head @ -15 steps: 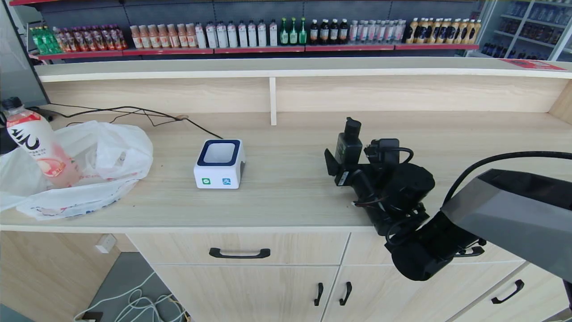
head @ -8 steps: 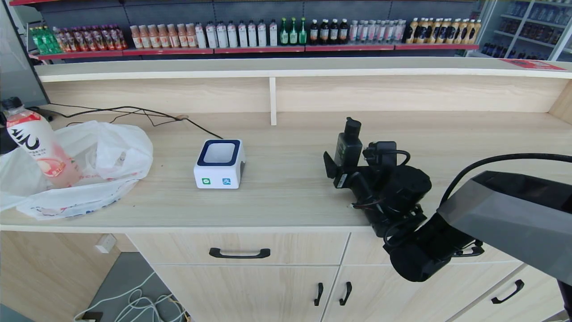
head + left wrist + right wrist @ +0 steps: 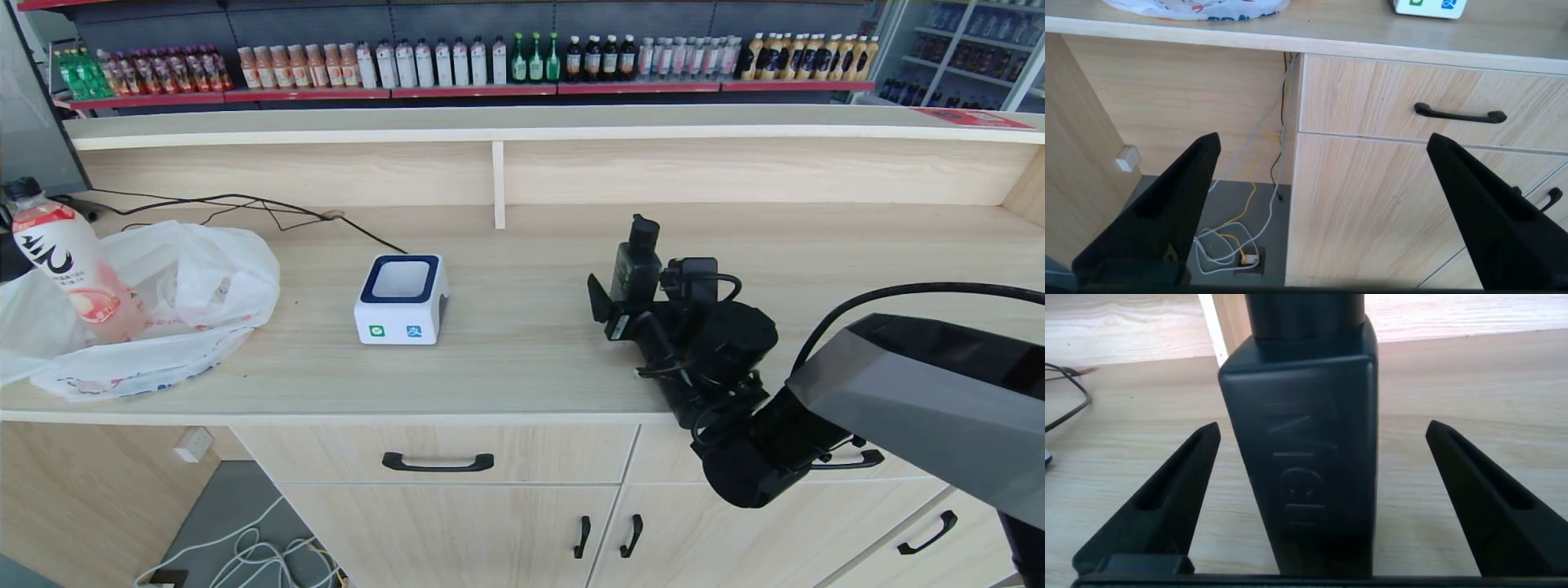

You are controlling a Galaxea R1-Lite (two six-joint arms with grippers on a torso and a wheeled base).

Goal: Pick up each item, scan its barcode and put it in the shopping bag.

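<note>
Your right gripper (image 3: 1321, 434) sits right of centre in the head view, low over the wooden counter (image 3: 522, 367). Its fingers (image 3: 1167, 506) are spread wide and grip nothing. A black bottle (image 3: 636, 260) stands upright between them. In the right wrist view there is bare counter on both sides of the bottle, so neither finger touches it.

Your left gripper (image 3: 1323, 143) hangs below the counter's edge, facing the cabinet front and a drawer handle (image 3: 1459, 113). It is also wide open and holds nothing.

The white barcode scanner (image 3: 401, 299) with its dark-rimmed window is left of centre on the counter, well apart from the black bottle. A black cable (image 3: 245, 204) runs from behind it toward the upper left.

The white plastic shopping bag (image 3: 188, 302) lies crumpled at the left edge. A pink drink bottle (image 3: 69, 265) with a black cap leans at its mouth. It looks partly inside the bag, though you cannot be sure from this angle.

Rows of drink bottles (image 3: 457, 61) line the red shelf across the top of the frame.
</note>
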